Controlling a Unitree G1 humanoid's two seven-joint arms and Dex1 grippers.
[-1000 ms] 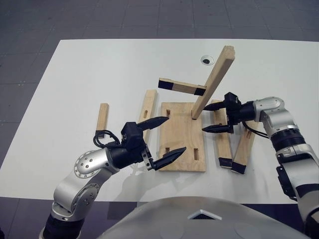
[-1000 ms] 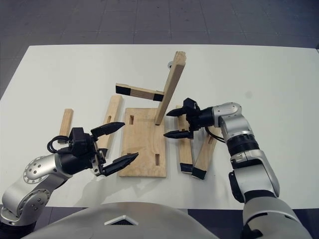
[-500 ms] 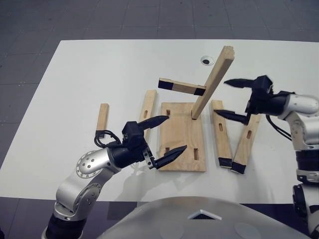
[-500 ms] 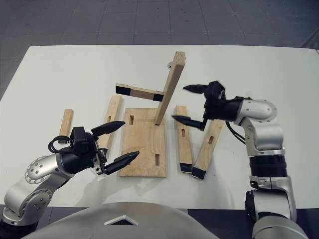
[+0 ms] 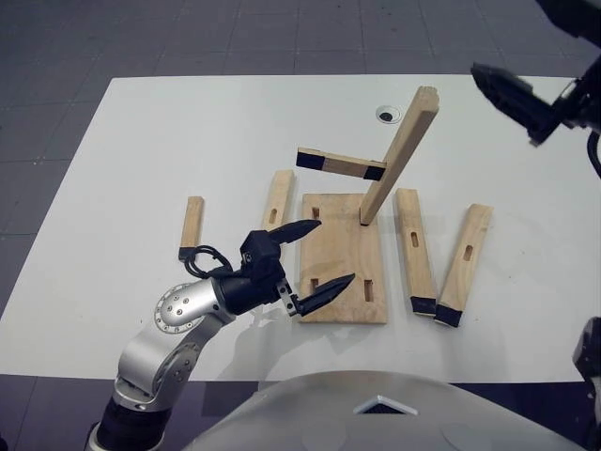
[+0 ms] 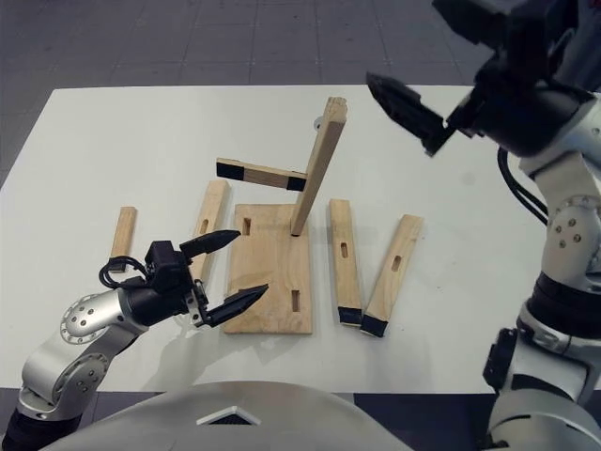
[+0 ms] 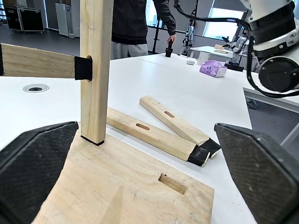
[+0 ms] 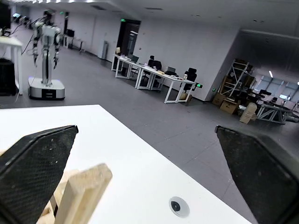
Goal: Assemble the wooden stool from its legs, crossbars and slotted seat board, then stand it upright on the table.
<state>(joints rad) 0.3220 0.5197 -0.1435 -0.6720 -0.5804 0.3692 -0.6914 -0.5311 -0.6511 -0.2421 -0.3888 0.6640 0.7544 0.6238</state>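
The slotted seat board (image 5: 343,258) lies flat on the white tabletop (image 5: 169,141), near the middle of its near edge. One leg (image 5: 402,155) stands in the board's far right slot, upright, and a crossbar (image 5: 340,164) juts from it toward the left edge, above the board. Two more legs (image 5: 414,249) (image 5: 465,263) lie just beside the board toward the right edge, black caps nearest the near edge. A long slotted piece (image 5: 277,199) and a short piece (image 5: 192,225) lie toward the left edge. The left gripper (image 5: 335,251) hovers low over the board's near left part, fingers (image 7: 32,163) spread wide, holding nothing. The right gripper (image 6: 404,42) hangs high over the far right part, fingers (image 8: 32,163) spread wide, holding nothing
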